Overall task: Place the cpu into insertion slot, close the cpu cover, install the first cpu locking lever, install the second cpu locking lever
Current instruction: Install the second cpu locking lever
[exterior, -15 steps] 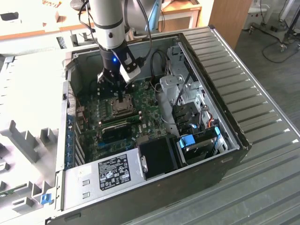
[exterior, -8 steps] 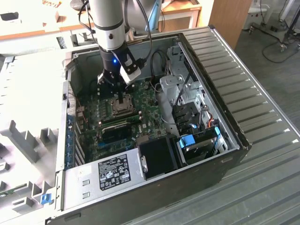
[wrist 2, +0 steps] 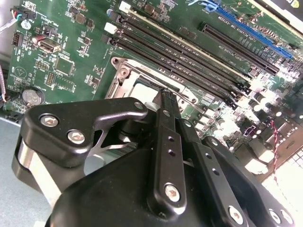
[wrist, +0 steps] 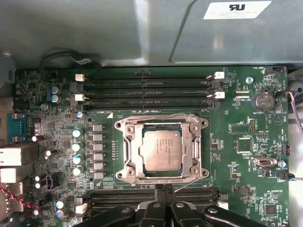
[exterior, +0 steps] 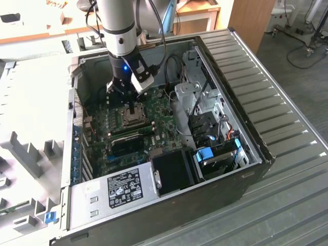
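The cpu [wrist: 160, 150] is already seated in the insertion slot [wrist: 127, 156], dull silver top facing up, right in the middle of the green motherboard [wrist: 236, 189]. The cpu cover [wrist: 189, 156] looks to be folded down flat around the chip, with the chip showing through the cut-out, so 2 of the 4 steps can be counted as done, going by the first wrist view. What's left is the levers. A thin wire lever [wrist: 161, 115] can be seen running along the edge of the slot nearest the 4 memory slots [wrist: 147, 87], and whether it's actually hooked down can't be told. A second thin rod [wrist: 187, 185] is seen angling off the opposite edge of the slot, right by the gripper, so that one is probably not locked yet.

The gripper [wrist: 163, 191] is parked just at that far edge of the slot, fingers pressed close together with barely a gap between the tips; nothing can be seen pinched in them, though the very tips are hard to make out.

In the second wrist view a good part of the slot is blocked by the gripper body [wrist 2: 156, 189], and only a corner of the cover [wrist 2: 124, 75] peeks out. In the exterior view the socket area [exterior: 132, 117] sits under the arm [exterior: 119, 31] inside the open PC case [exterior: 241, 154], too small for lever detail.
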Controlling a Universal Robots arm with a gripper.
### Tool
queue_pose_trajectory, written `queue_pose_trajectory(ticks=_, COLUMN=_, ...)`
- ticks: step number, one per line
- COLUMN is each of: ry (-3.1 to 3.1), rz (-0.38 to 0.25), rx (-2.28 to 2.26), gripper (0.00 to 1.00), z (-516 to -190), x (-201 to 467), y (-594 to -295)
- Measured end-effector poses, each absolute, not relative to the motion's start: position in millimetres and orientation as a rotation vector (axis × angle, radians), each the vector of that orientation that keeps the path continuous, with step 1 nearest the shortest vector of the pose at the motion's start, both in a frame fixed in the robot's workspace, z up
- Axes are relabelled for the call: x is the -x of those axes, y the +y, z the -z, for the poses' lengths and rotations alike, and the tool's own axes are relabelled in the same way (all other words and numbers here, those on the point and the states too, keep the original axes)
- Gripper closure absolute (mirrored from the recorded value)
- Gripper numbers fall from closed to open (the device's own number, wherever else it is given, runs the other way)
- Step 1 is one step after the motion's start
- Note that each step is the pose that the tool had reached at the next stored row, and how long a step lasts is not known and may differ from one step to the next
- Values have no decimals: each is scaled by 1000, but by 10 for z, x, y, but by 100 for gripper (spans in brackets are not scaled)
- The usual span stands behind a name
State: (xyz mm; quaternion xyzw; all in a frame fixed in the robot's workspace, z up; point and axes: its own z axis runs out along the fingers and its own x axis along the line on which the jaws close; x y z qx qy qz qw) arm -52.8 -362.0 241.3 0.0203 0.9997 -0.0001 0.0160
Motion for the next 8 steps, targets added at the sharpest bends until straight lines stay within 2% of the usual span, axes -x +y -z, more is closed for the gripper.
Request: queue_pose_trajectory(ticks=8, ry=3103, rz=0, rx=-63, gripper=89, z=-2380, x=578, y=-3624)
